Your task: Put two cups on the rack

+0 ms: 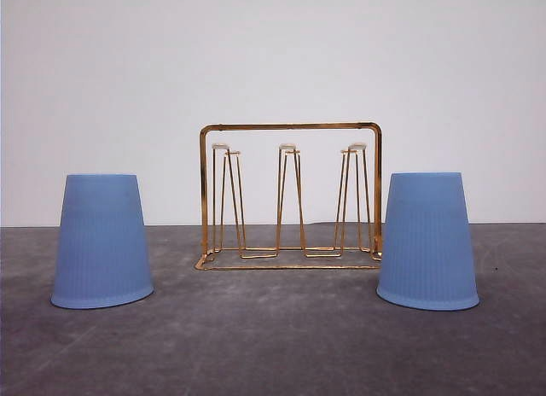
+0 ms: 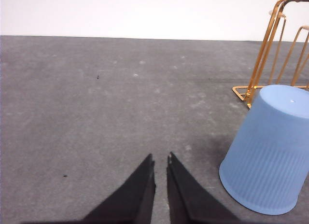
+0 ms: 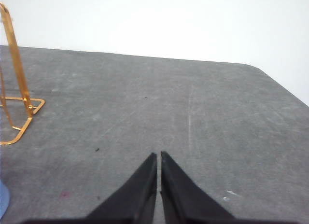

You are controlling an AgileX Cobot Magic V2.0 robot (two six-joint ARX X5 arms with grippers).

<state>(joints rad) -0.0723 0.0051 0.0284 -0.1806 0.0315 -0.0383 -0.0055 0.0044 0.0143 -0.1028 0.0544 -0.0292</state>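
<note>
Gold wire forms the rack (image 1: 290, 195), which stands in the middle of the grey surface (image 1: 273, 345) with its arched frame handle over upright prongs with pale tips. Two light-blue ribbed cups sit mouth-down on either side of it: the left cup (image 1: 102, 241) well apart from the frame, the right cup (image 1: 427, 241) just beside the rack's end and overlapping it in the front view. Neither cup is on a prong yet, so the task appears to be at its very start, and the step in hand is most likely the first reach for a cup. To do it well, each arm should probably take the cup on its own side, close on the tapered wall low enough that the smooth plastic does not slip out, lift it clear above the prong tips, and lower it straight down over one prong without nudging the light wire frame. In the left wrist view the left end effector (image 2: 161, 159) is clenched on nothing, its dark fingers nearly touching, held above bare surface with the cup off to one side near the rack's corner. The right end effector (image 3: 159, 155) is likewise clenched and empty, pointing out over open surface, the rack's end at the edge of its view.
</note>
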